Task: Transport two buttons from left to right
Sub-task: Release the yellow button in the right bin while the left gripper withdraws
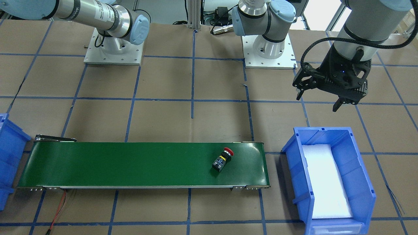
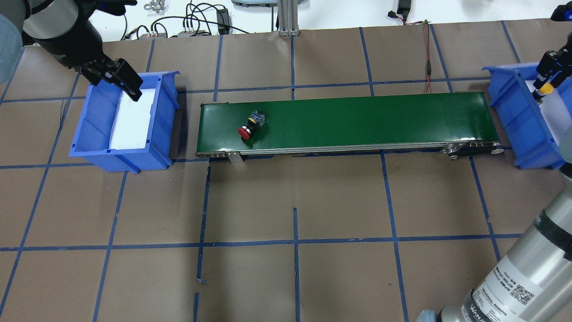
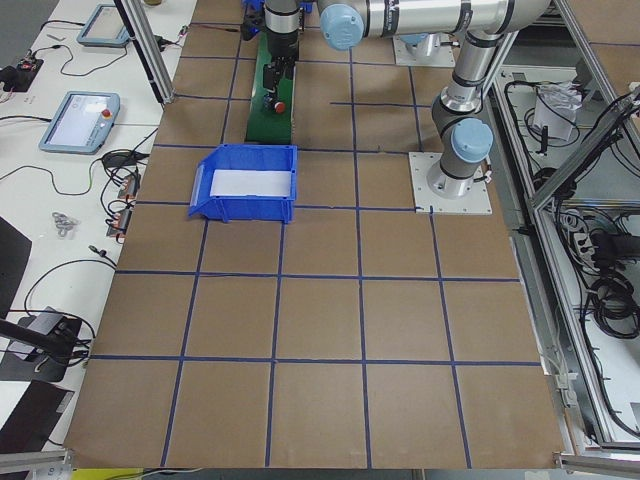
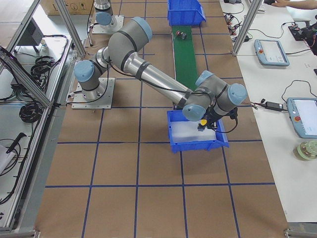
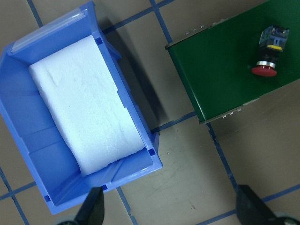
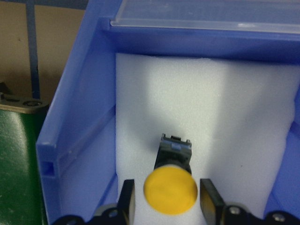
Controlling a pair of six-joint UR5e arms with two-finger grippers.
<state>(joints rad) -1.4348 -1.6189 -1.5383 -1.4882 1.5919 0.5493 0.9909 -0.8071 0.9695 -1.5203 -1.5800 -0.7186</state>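
First up, the red button point(image 2: 251, 124): down on its side on the green belt point(image 2: 357, 120), close to the left end, cap angled toward the robot, dark body with a yellow ring behind it. Over to the yellow button point(image 6: 171, 185): inside the right-hand blue bin point(image 6: 70, 140), over white foam point(image 6: 225, 103), round cap between the right gripper point(image 6: 167, 201) fingertips, dark body beyond; gripped or loose, hard to call.

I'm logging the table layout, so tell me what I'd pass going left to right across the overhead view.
left blue bin → red-capped button, lying near the left end of the green conveyor belt → right blue bin
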